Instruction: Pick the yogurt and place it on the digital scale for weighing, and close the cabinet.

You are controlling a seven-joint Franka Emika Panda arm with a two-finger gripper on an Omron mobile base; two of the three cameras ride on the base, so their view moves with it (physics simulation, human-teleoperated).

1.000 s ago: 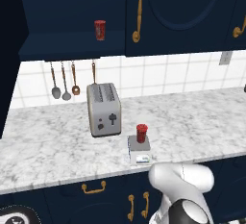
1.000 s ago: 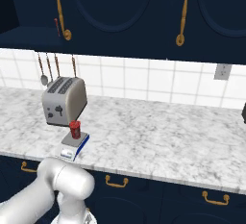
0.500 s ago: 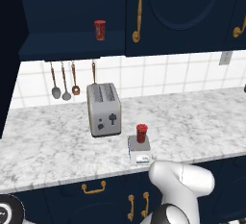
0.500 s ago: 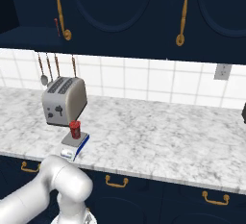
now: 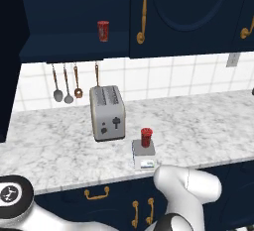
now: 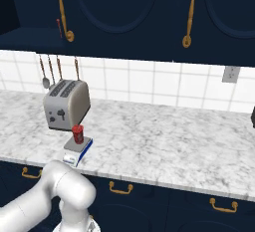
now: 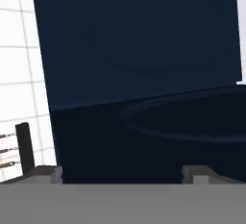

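The yogurt, a small red cup, stands upright on the digital scale near the counter's front edge. A second red cup sits on the shelf of the open cabinet. That cabinet's door stands swung out at the far left. In the hand view my gripper is open with nothing between its fingertips, close in front of a navy arched door panel. The hand itself is hidden in both base views.
A silver toaster stands behind the scale. Utensils hang on the tiled wall. Shut wall cabinet doors with brass handles are to the right. My white elbow sits below the counter edge.
The arm has shifted slightly; its dark part at the lower left of the left base view has risen a little. The door has swung slightly towards closed. Yogurt and scale have not moved.
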